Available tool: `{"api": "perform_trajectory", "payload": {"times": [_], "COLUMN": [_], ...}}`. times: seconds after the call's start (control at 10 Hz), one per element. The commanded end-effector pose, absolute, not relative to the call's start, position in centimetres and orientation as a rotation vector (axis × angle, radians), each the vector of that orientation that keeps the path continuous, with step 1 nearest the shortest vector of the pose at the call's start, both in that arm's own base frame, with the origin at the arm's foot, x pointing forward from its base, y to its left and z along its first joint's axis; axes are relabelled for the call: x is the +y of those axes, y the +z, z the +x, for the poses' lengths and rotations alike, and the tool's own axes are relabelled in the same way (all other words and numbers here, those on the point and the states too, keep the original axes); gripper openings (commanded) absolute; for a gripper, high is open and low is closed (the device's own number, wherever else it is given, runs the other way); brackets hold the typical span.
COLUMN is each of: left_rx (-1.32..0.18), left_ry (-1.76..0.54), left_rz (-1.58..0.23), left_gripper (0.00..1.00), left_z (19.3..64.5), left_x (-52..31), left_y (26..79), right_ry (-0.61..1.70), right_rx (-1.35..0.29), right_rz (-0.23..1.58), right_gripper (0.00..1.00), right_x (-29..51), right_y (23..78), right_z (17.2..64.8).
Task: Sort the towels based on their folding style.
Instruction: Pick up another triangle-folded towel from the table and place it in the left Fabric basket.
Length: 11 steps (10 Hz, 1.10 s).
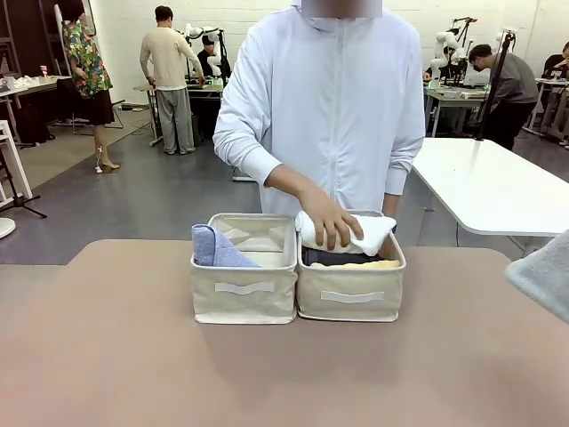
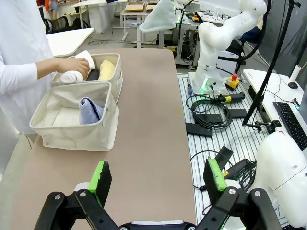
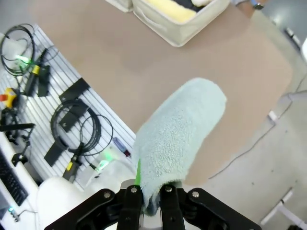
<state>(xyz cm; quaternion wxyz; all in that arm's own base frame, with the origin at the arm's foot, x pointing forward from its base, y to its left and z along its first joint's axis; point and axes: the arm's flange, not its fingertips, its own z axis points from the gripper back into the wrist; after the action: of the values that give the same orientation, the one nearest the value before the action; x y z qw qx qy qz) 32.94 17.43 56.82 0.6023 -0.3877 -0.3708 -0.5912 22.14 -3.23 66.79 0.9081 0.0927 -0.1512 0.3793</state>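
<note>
R claw [image 3: 148,194] pinches soft pale-green terry towel [image 3: 180,134]; L claw [image 2: 158,175] wide open. Person's hand [image 1: 331,222] on white rolled towel [image 1: 366,237].

Sage-green towel [image 3: 177,134] — fuzzy, looped terry cloth; bins [image 1: 244,289] — matt woven fabric; table [image 1: 284,374] smooth, matt.

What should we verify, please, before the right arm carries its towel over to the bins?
1. Right end effector grip on the sage-green towel: ok, shut on one end.
2. Left end effector out of the way: ok, open, holding nothing, back from the bins.
3. Room in the bin holding the light blue towel: ok, mostly free.
4. Person's hand out of the bins: not ok, it rests on the white towel in the other bin.
5. Sage-green towel's fold intact: cannot tell, it hangs as a soft bundle.
</note>
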Motion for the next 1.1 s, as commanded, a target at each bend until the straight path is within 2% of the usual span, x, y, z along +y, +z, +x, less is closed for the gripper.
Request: {"api": "perform_trajectory", "payload": {"times": [0.0,0.3,0.4,0.6,0.8,0.9,1.0], "left_rx": [-0.889,-0.889,-0.889,-0.889,-0.889,-0.889,-0.889], "left_ry": [-1.383,-1.383,-1.383,-1.383,-1.383,-1.383,-1.383], "left_rz": [-0.895,-0.895,-0.895,-0.895,-0.895,-0.895,-0.895], "left_gripper": [1.0,1.0,1.0,1.0,1.0,1.0,1.0], "left_z": [32.9,32.9,32.9,32.9,32.9,32.9,32.9], "left_x": [17.5,17.5,17.5,17.5,17.5,17.5,17.5], "left_y": [56.8,56.8,56.8,56.8,56.8,56.8,56.8], "right_ry": [0.801,0.839,0.839,0.855,0.878,0.879,0.879], "right_rx": [-0.274,-0.172,-0.148,-0.116,-0.193,-0.122,-0.122], "right_rz": [0.2,0.102,0.034,0.015,0.087,0.04,0.04], "right_gripper": [0.11,0.11,0.11,0.11,0.11,0.11,0.11], "right_x": [-0.1,8.9,11.6,13.8,12.2,15.1,15.1], "right_y": [68.9,70.8,70.4,68.2,66.6,66.8,66.8], "right_z": [25.3,31.5,33.8,38.1,39.0,38.7,38.7]}}
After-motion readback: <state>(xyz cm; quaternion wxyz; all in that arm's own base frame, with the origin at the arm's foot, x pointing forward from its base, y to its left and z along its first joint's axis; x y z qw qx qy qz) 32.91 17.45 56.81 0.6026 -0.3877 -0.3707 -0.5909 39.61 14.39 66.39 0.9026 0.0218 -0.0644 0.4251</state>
